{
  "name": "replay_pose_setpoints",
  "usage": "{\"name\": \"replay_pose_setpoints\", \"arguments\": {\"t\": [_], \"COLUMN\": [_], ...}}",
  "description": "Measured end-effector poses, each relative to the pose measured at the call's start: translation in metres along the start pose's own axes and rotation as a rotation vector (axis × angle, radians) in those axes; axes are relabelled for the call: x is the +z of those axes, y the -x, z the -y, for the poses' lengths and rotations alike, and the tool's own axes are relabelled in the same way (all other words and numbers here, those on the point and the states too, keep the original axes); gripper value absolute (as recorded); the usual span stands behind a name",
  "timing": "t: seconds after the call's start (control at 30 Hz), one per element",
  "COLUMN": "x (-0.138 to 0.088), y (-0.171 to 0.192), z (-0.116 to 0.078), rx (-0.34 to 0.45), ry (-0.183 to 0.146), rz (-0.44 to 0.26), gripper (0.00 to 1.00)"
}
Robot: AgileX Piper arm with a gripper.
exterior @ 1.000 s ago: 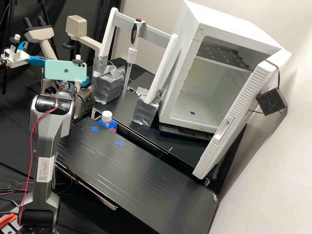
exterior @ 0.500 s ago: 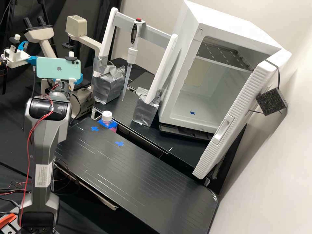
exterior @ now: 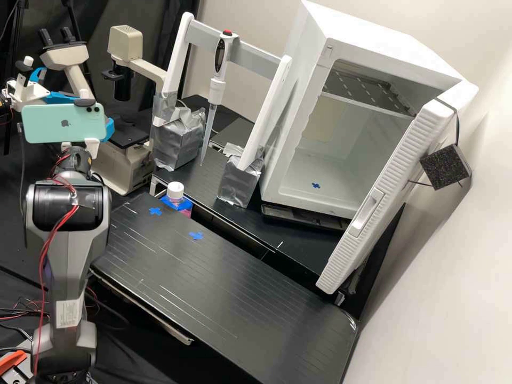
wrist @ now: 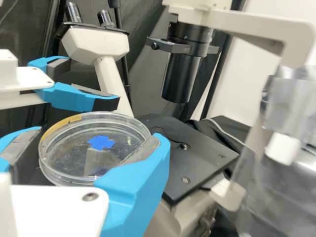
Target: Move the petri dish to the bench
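the petri dish [wrist: 74, 170] was off the bench [exterior: 229, 298], pinched between the two blue fingers [wrist: 136, 175] of the gripper [exterior: 110, 129], with a blue cross [wrist: 101, 143] showing on it. in the wrist view one finger pressed against its rim; how firmly the other one met it was harder to make out, though it seemed to touch too. the dish was near the black stage [wrist: 197, 160] of a microscope [exterior: 125, 42]. a mint-green phone [exterior: 58, 125] was mounted on the arm [exterior: 69, 256]. two blue tape crosses [exterior: 155, 211] marked the bench, and a white-capped bottle [exterior: 175, 190] was just beside its edge. further off, a pipette [exterior: 216, 90] hung upright on a white stand [exterior: 177, 53], next to a white incubator [exterior: 320, 197] with its door [exterior: 389, 197] open.
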Motion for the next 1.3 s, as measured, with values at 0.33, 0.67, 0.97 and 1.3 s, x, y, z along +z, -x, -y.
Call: {"name": "replay_pose_setpoints", "arguments": {"t": [0.33, 0.67, 0.97, 1.3], "x": [0.022, 0.076, 0.092, 0.130], "y": [0.062, 0.106, 0.131, 0.159], "z": [0.008, -0.006, -0.023, -0.025], "rx": [0.048, 0.131, 0.227, 0.287], "ry": [0.022, -0.050, -0.104, -0.159], "rz": [0.028, 0.179, 0.200, 0.307], "gripper": [0.00, 0.00, 0.00, 0.00]}}
